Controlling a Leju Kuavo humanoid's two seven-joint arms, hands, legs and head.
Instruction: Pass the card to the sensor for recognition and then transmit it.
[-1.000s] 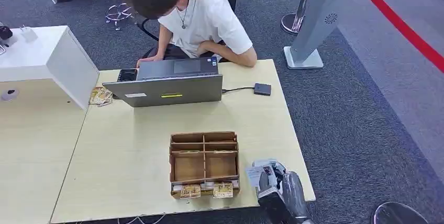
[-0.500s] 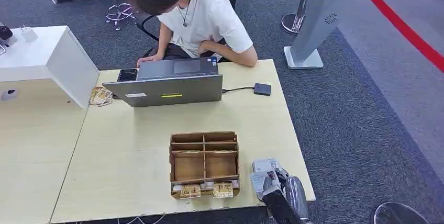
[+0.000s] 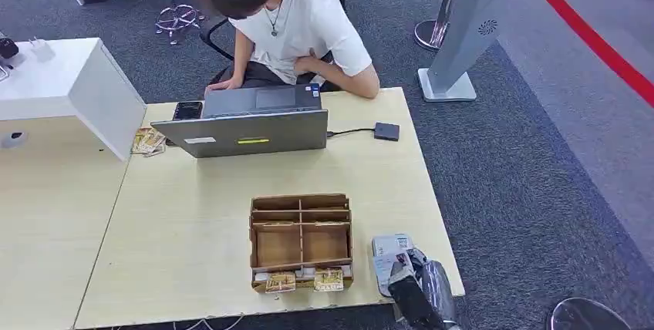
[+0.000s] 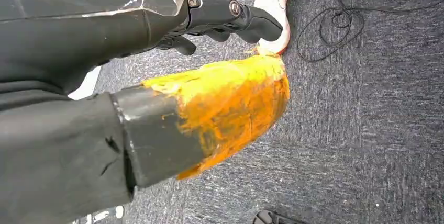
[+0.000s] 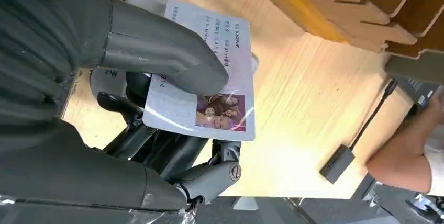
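Right hand (image 3: pixel 416 287): pinching the photo ID card (image 5: pixel 209 77) beside the wooden divider box (image 3: pixel 301 241).
Left hand (image 4: pixel 220 14): hanging, fingers curling in, holding nothing.

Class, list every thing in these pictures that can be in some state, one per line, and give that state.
card: held flat in the right robot hand, thumb on top, fingers beneath, above the table
left robot hand: holds nothing, hanging above the carpet
laptop: open, a person at it
divided wooden box: upright, main compartments empty, cards along its near edge
small black sensor: flat on the table, cabled to the laptop
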